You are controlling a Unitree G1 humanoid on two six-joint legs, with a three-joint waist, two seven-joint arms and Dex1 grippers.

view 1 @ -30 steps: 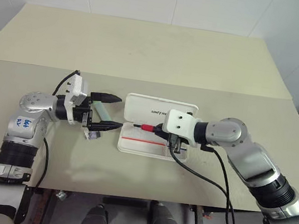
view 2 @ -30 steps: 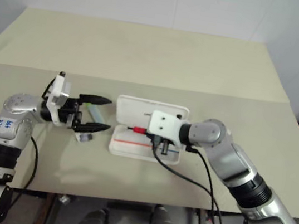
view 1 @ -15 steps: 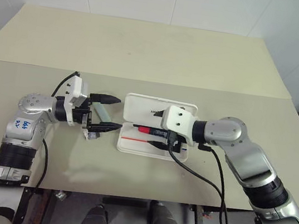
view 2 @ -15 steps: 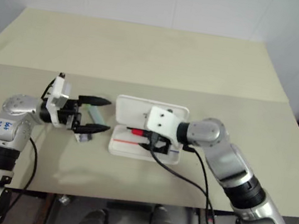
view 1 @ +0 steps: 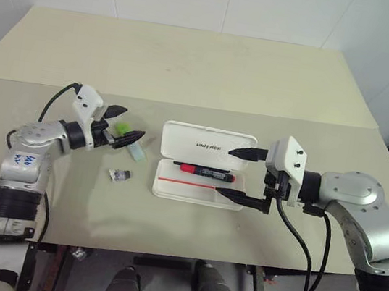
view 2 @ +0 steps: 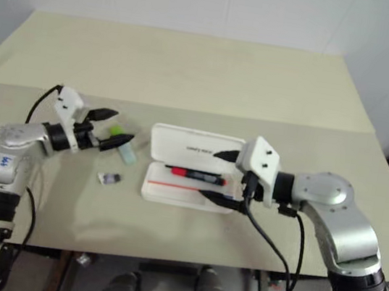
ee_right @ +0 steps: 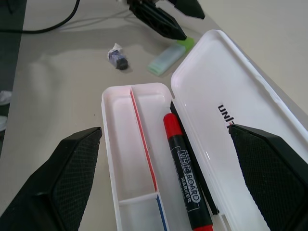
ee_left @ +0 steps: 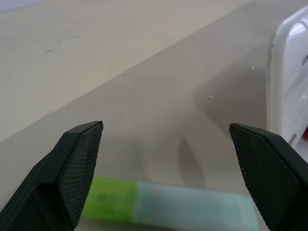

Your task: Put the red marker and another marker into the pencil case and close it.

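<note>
Red marker (ee_right: pixel 185 178) lies inside the open pencil case (view 1: pixel 173 189): first part done. Green marker (view 1: pixel 132 143) lies on the surface (view 1: pixel 190 79), beside the case. Left tool (view 1: pixel 121 126) spread wide over it; right tool (view 1: pixel 238 174) released, empty. Case not yet closed.

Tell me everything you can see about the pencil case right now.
The pencil case is a white, hard, glossy-looking rectangular shell with rounded corners, lying open on the table. Its lid carries small dark lettering. The tray has a thin red-and-blue line along a divider. The red marker lies inside near the hinge. The right gripper hovers at its end with jaws open, not touching it.
</note>
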